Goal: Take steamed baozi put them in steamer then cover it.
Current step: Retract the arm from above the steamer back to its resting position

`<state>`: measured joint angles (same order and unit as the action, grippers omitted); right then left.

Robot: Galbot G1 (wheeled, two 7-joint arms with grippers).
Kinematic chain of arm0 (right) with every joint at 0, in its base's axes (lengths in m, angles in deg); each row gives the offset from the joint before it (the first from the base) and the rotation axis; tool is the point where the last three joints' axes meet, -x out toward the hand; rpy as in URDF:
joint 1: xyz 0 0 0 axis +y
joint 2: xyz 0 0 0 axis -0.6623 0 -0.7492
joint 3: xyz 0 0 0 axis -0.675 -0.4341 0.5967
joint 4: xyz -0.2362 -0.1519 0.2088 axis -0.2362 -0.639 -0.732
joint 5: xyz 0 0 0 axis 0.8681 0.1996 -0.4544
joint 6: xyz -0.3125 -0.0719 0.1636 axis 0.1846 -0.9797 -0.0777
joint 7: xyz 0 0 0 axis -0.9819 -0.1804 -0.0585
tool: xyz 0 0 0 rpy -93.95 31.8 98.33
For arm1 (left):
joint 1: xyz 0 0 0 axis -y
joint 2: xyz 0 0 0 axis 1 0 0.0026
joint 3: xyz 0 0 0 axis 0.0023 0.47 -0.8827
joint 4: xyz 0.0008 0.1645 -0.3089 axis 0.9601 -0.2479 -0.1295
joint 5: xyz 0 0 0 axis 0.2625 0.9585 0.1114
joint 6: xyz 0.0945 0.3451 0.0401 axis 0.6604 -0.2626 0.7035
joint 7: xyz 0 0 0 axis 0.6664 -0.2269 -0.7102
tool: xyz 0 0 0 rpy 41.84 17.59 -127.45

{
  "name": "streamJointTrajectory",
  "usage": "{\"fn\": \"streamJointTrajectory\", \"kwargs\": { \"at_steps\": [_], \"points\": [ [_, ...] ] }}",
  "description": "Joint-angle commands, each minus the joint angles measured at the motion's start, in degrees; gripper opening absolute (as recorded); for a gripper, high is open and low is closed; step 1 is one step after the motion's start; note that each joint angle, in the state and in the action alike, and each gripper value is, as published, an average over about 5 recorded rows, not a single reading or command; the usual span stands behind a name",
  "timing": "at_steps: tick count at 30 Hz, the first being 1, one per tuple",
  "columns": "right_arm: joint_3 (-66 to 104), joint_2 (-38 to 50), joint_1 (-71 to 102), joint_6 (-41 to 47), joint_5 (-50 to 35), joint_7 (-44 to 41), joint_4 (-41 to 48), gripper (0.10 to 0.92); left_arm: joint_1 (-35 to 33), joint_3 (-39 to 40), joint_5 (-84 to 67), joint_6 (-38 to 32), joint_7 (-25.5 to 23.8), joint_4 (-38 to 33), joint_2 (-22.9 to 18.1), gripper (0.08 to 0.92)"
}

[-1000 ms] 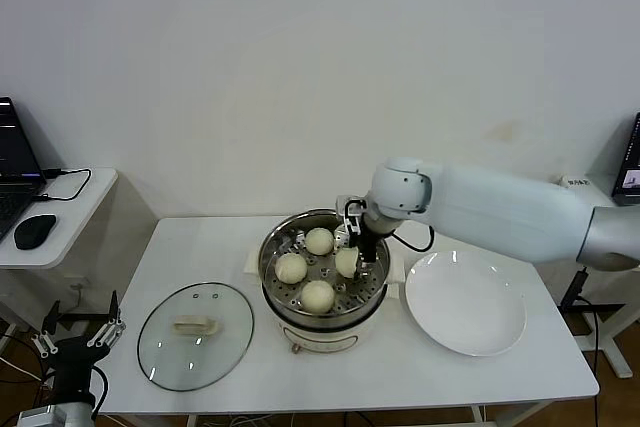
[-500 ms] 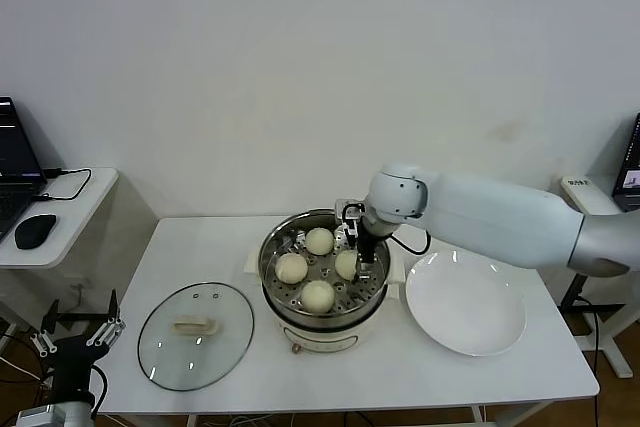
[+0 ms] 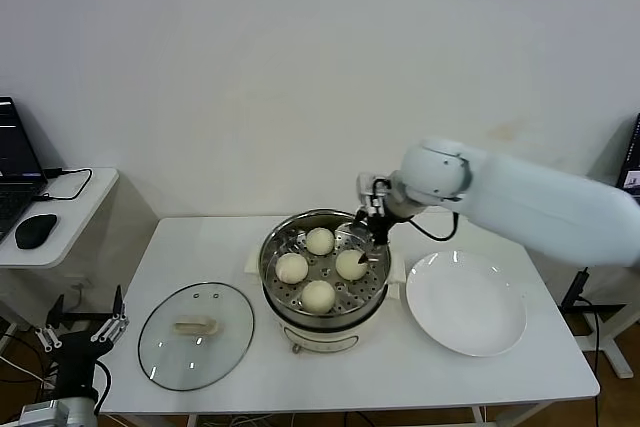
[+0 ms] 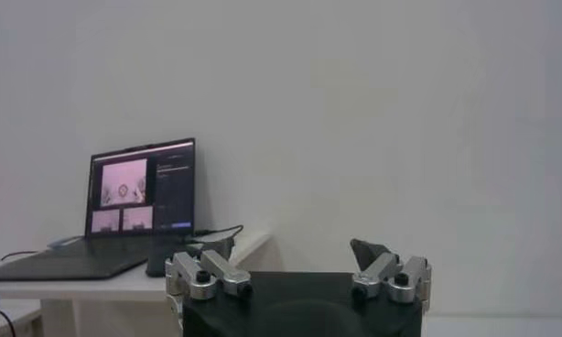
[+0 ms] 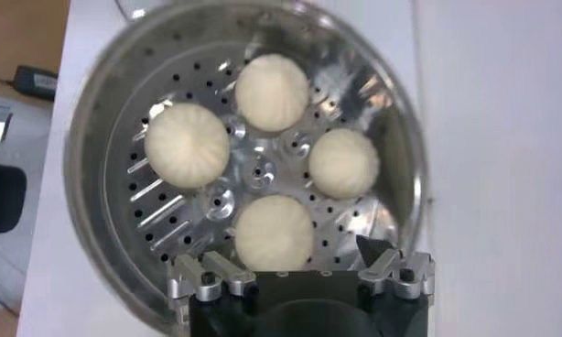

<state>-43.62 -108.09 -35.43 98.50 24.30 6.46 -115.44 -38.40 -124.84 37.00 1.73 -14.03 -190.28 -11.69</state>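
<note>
Four steamed baozi lie on the perforated tray of the steamer (image 3: 270, 255): one at the back (image 3: 319, 241), one on the left (image 3: 292, 268), one on the right (image 3: 350, 264) and one in front (image 3: 318, 295). My right gripper (image 3: 373, 234) is open and empty, just above the steamer's back right rim. Its wrist view looks down into the steamer (image 5: 89, 183) at all four baozi, with the nearest baozi (image 5: 275, 231) just beyond the open right gripper (image 5: 299, 267). The cover (image 3: 195, 334) lies flat on the table left of the steamer. My left gripper (image 3: 80, 334) is parked high, off the table's left.
An empty white plate (image 3: 465, 302) lies right of the steamer. A side desk at the far left holds a laptop (image 4: 139, 197) and a mouse (image 3: 35, 231). The left gripper (image 4: 299, 270) is open in its wrist view, facing the wall.
My right gripper has let go of the right-hand baozi on the tray and has risen up and back to the right. The left arm has barely moved.
</note>
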Motion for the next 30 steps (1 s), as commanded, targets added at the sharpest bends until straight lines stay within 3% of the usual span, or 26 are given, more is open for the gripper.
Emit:
{"fn": "streamJointTrajectory", "kwargs": {
  "at_steps": [1,6,12,22,30],
  "points": [
    [32.23,22.8,32.42,-3.62,-2.94,15.85,-17.42,0.823,0.08,0.67,0.47,0.34,-0.66,-0.06,0.49,0.823],
    [59.2,24.54,67.62,-14.53,-2.04,28.49,-19.43,0.823,0.43,1.77,1.17,0.11,-0.69,1.19,0.3,0.823],
    [83.94,11.19,95.06,-27.98,7.38,35.51,-16.71,0.823,0.41,3.57,2.57,-0.43,-0.54,2.39,-0.55,0.823],
    [99.23,-17.77,104.13,-49.13,18.21,36.99,-8.12,0.823,1.71,5.29,13.03,-3.3,0.46,6.45,-0.67,0.823],
    [103.21,-31.05,106.71,-51.44,16.97,35.3,-5.59,0.823,4.39,5.53,38.23,-6.39,3.41,12.61,1.54,0.823]
  ]
}}
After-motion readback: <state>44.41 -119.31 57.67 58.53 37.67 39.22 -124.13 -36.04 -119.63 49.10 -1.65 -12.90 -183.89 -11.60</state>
